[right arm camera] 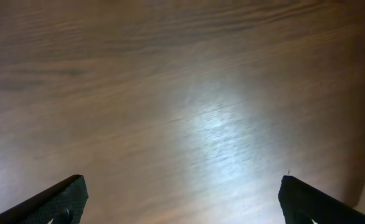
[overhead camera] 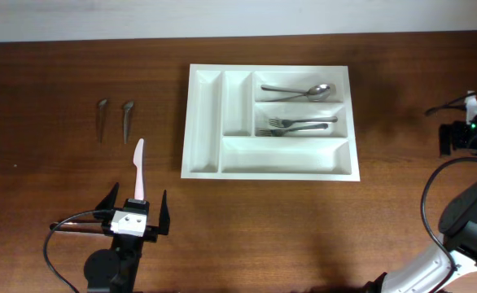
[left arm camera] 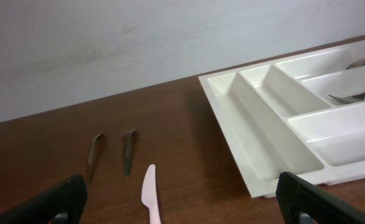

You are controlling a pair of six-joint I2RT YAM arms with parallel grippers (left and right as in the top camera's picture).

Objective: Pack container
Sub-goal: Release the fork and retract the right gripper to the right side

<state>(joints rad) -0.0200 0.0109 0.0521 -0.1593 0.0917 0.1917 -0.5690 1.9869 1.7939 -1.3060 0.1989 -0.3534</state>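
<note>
The container [overhead camera: 283,155] is a white five-compartment tray lying at the table's middle, also seen at the right of the left wrist view [left arm camera: 251,137]. Its top long compartment holds spoons [overhead camera: 299,91] and the middle one forks [overhead camera: 299,124]. A pale pink plastic knife [overhead camera: 139,167] lies left of the tray, blade pointing away. My left gripper [overhead camera: 135,207] stands open at the knife's handle end, and the knife [left arm camera: 149,193] shows between its fingers. My right gripper [right arm camera: 181,183] is open over bare wood at the far right, with nothing between its fingers.
Two small dark metal utensils [overhead camera: 102,118] [overhead camera: 128,118] lie side by side at the far left, beyond the knife. The tray's two narrow compartments and its bottom long one hold nothing. The right arm [overhead camera: 470,134] sits at the table's right edge.
</note>
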